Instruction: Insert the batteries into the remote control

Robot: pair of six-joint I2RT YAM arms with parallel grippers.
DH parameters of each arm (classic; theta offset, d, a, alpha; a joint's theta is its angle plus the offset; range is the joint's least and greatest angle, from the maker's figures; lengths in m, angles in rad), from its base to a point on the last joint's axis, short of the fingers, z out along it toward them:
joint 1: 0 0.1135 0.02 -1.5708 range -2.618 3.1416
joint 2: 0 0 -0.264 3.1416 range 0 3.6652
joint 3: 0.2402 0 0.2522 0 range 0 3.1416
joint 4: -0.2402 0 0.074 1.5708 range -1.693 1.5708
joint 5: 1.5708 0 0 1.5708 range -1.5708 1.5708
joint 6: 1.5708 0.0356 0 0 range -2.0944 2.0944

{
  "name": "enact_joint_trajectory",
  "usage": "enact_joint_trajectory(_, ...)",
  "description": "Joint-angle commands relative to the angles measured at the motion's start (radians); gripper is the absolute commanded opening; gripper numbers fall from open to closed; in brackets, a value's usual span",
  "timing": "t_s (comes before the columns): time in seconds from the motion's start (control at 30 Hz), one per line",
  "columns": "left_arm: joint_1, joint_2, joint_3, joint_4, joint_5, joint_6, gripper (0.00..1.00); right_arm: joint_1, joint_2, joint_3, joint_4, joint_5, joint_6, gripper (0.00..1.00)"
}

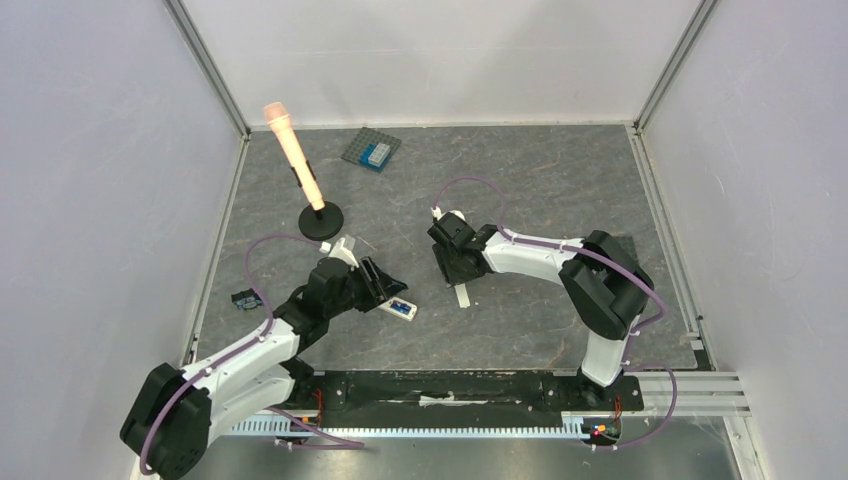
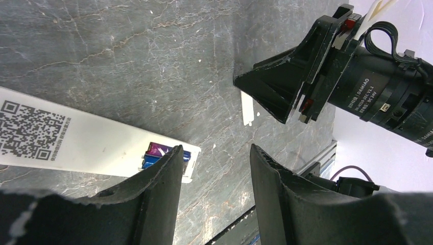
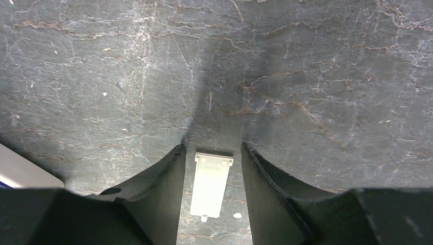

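Presently the remote control (image 2: pixel 92 140) lies flat on the grey stone-patterned table (image 2: pixel 127 56), back side up with a QR label showing; in the top view it sits near the middle of the table, at about 4 o'clock from the left gripper (image 2: pixel 215 153); the batteries (image 2: pixel 155 152) lie in the open compartment at the remote's end, showing blue and purple wrap, partly hidden behind one finger; the left gripper's fingers (image 2: pixel 158 204) stand apart with nothing between them, one overlapping the compartment end of the remote and the other over bare table; whether that finger touches the remote I cannot tell; the right gripper (image 3: pixel 213 148) hangs low at about 3 o'clock from the left one, its fingers (image 3: pixel 153 194) likewise spread, straddling a white battery cover (image 3: pixel 211 184) that lies flat on the table between them, with neither finger visibly touching it; in the top view the cover pokes out at 6 o'clock from the right gripper, apart from the remote; toward the far edge, at about 12 o'clock, a grey studded plate (image 1: pixel 358 148) carries a light-blue block (image 1: pixel 378 154); at 11 o'clock an orange wand (image 1: pixel 293 155) stands tilted on a round black base (image 1: pixel 322 222); a small dark-blue item (image 1: pixel 243 299) rests near the left wall at 9 o'clock
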Motion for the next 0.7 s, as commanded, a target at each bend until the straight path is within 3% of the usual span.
enact_joint_trajectory(0.0,-0.004,0.024,0.024,0.071,0.014,0.047,0.57,-0.003,0.019,-0.005,-0.084,0.016,-0.004,0.47)
enact_joint_trajectory(0.67,-0.004,0.076,0.038,0.093,0.016,0.047,0.57,0.011,-0.017,-0.043,-0.094,0.0,0.081,0.46)
